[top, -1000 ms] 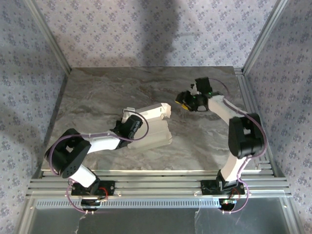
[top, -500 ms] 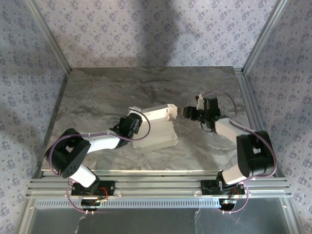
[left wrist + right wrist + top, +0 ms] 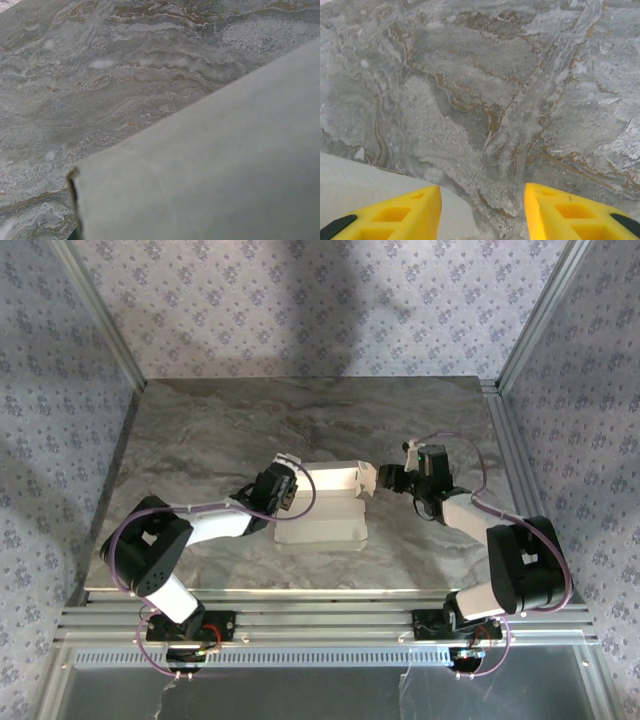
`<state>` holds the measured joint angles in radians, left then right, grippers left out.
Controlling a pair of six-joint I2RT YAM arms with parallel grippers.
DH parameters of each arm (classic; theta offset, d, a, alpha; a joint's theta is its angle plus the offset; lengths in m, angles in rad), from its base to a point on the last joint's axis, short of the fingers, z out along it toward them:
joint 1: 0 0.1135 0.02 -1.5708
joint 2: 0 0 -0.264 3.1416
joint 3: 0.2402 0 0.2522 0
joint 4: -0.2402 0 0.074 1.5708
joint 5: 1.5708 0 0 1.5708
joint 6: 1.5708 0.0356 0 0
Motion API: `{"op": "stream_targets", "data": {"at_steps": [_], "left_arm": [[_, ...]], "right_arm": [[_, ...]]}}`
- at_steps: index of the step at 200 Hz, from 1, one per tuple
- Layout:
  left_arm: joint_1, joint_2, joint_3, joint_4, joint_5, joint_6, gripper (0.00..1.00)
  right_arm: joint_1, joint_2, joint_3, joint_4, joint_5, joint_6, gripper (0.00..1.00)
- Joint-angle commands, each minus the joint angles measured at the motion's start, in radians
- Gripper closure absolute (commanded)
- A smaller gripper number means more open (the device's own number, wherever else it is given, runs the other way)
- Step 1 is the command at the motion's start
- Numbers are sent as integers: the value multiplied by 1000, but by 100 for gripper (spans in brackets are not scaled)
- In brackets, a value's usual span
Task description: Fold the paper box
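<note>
2 grippers bracket the paper box, its long axis running straight between them: my left gripper is clenched on its left end, my right gripper gapes empty just beside its right end, which I'd fold next.

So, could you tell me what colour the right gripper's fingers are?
Bright yellow fingers; clearest in the right wrist view.

The paper box runs off left wrist view's lower right.
</note>
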<state>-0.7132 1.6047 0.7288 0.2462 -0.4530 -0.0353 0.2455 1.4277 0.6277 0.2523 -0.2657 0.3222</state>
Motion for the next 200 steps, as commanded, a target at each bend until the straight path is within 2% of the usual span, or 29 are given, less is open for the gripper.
{"op": "stream_targets", "data": {"at_steps": [1, 55, 150, 200], "left_arm": [[2, 35, 6, -98, 37, 56, 100], [2, 49, 26, -113, 37, 62, 100], [3, 72, 49, -116, 30, 70, 100], [6, 78, 54, -117, 24, 69, 100]], "right_arm": [[14, 11, -8, 31, -37, -47, 52], [36, 36, 6, 27, -109, -126, 52], [133, 26, 63, -69, -36, -252, 51], [143, 7, 78, -131, -14, -296, 51]]}}
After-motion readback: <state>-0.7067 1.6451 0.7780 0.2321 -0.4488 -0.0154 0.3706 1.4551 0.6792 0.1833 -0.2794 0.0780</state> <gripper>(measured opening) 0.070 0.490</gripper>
